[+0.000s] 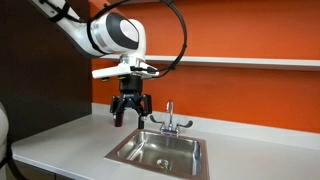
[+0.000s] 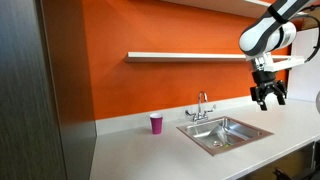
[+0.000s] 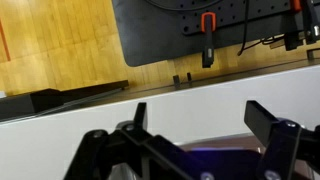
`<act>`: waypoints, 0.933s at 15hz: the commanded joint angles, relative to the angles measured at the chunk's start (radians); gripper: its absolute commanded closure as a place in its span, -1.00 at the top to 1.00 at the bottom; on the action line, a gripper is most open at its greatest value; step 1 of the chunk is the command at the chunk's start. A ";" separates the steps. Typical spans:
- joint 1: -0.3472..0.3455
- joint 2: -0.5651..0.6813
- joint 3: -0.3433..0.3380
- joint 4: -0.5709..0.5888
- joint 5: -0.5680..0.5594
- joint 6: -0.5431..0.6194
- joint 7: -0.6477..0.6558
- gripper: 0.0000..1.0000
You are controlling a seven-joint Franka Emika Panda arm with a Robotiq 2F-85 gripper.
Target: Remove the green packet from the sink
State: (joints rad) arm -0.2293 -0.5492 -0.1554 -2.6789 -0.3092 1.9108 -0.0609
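The sink (image 1: 160,152) is a stainless steel basin with a centre drain and a chrome faucet (image 1: 169,118); it shows in both exterior views (image 2: 225,131). No green packet shows in the basin or anywhere; it is hidden or out of view. My gripper (image 1: 128,113) hangs above the counter just beside the sink's edge, fingers spread open and empty. It also shows in an exterior view (image 2: 268,97) above the counter. In the wrist view the two fingers (image 3: 200,115) stand apart with nothing between them.
A small pink cup (image 2: 156,123) stands on the grey counter (image 2: 140,150) beside the sink. An orange wall with a white shelf (image 2: 185,56) runs behind. A dark cabinet panel (image 2: 30,90) stands at the counter's end.
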 commanded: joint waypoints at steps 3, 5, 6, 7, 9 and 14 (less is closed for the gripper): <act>0.005 -0.001 -0.004 0.002 -0.001 -0.004 0.002 1.00; 0.005 -0.001 -0.004 0.002 -0.001 -0.004 0.002 1.00; 0.005 -0.001 -0.004 0.002 -0.001 -0.004 0.002 1.00; 0.005 -0.001 -0.004 0.002 -0.001 -0.004 0.002 1.00; 0.005 -0.001 -0.004 0.002 -0.001 -0.004 0.002 1.00; 0.045 0.120 0.019 0.069 0.017 0.041 0.020 1.00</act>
State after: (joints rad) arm -0.2089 -0.5210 -0.1546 -2.6668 -0.3049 1.9281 -0.0596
